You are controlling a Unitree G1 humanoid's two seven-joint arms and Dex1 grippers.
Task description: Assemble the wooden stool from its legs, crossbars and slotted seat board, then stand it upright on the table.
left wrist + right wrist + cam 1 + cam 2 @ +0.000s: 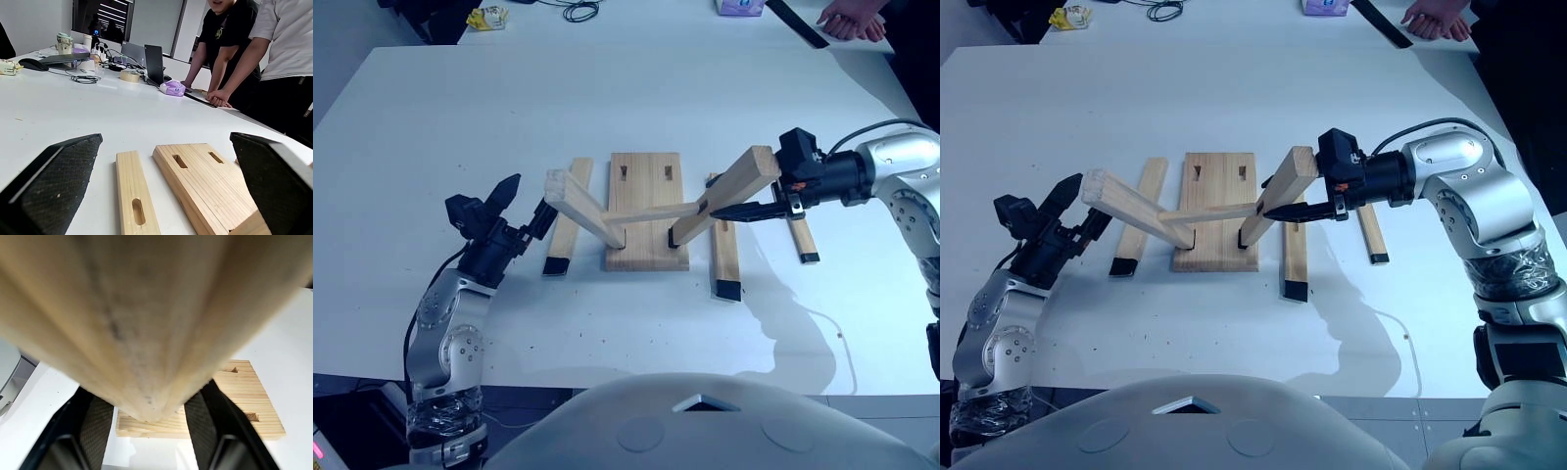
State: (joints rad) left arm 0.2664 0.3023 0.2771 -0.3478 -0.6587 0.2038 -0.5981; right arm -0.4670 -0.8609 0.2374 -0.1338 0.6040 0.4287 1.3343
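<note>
- On the counter's (460, 117) middle, the seat board (646, 186) is lying flat under two legs joined by a crossbar (646, 211).
- My right fingers (749, 211) are clamping the right leg (739, 181).
- My left fingers (506, 188) are gaping empty beside the left leg (578, 204).

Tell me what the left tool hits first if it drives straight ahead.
Probably the upright left leg on the seat board; it stands beside the left tool's open fingers. The tool's height relative to it is unclear.

left end effector (530, 196) spread, right one (729, 204) clamped
</note>
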